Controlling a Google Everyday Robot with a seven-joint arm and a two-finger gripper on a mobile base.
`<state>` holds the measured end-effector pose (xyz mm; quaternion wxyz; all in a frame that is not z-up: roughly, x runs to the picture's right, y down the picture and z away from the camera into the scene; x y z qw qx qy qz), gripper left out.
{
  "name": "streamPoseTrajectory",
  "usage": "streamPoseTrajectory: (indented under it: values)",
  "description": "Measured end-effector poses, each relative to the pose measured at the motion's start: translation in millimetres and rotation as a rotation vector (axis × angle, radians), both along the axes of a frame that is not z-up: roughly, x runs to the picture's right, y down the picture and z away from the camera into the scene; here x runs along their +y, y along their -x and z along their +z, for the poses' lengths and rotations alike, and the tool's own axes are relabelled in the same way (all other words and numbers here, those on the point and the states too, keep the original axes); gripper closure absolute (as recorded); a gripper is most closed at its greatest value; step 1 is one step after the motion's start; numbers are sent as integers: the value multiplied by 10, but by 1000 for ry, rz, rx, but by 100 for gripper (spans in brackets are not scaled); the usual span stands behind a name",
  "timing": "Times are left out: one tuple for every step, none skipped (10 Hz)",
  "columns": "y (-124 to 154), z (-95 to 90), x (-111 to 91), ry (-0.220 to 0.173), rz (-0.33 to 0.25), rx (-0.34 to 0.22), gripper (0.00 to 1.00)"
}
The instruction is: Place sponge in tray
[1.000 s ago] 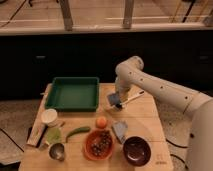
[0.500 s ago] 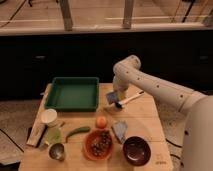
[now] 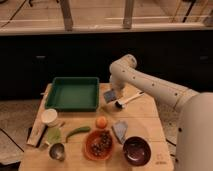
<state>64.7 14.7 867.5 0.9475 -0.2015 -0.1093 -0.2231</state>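
The dark green tray sits at the back left of the wooden table and looks empty. My gripper hangs from the white arm just right of the tray's right wall, above the table. It is shut on the small blue sponge, which is held in the air, tilted, beside the tray's right edge and outside it.
A white-handled brush lies right of the gripper. An orange fruit, a grey-blue folded cloth, an orange bowl with dark contents, a dark bowl, a green vegetable, a white cup and a metal cup fill the front.
The arm has carried the sponge leftward, closer to the tray's right wall. Nothing else on the table has moved.
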Motion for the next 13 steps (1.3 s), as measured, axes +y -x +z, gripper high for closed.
streamPoseTrajectory:
  values:
    - [50,28,-23,-5,-14,-11,99]
    - [126,46,-37,-10,-28,-23,99]
    - [164,55,-43,-12,-34,-28,99]
    - [220,68,-52,-16,-45,-38,99]
    - [248,83,-61,-19,-56,-46,99]
    - [265,100,-76,-21,-65,-52,99]
    - [291,117,-80,-22,-71,-58,99]
    - [344,140,-89,-24,-83,-70,99]
    - [381,150,-89,-24,-90,-77,99]
    - [409,162,-91,-26,-96,-84,99]
    - [438,173,-98,-28,-105,-91,99]
    - [458,186,-102,-31,-113,-99,99]
    - [495,200,-105,-34,-125,-107,99]
